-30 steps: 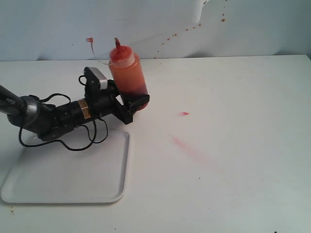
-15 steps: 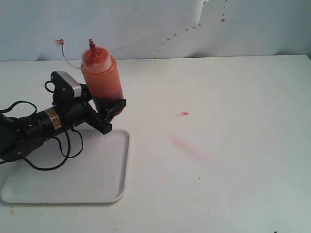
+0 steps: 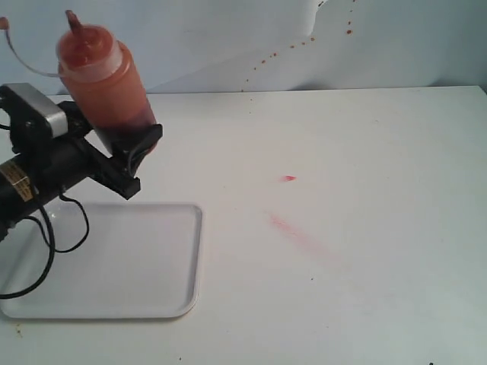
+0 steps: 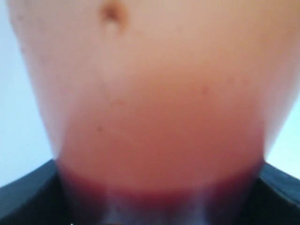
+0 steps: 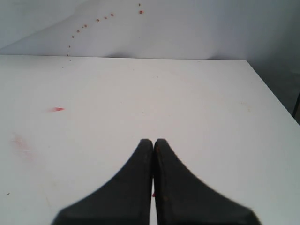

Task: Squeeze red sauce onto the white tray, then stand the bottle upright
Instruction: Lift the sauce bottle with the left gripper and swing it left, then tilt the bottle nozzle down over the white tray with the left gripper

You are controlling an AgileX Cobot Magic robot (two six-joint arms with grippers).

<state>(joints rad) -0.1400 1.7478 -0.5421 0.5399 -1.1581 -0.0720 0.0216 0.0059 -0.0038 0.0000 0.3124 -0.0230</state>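
Here the left gripper (image 3: 131, 158) clamps the base of the bottle (image 3: 103, 84), translucent orange, darker red low down, nozzle uppermost, slightly tilted, aloft near the white tray (image 3: 152, 300); the right gripper (image 5: 153, 143) is closed.

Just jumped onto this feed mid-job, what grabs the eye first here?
The orange sauce bottle stands out, held nozzle-up by the left gripper at the far left, near the white tray, whose visible part shows no sauce. Next come the small red dash and pinkish smear on the table near the middle, and red specks on the back wall. The right gripper is shut and empty.
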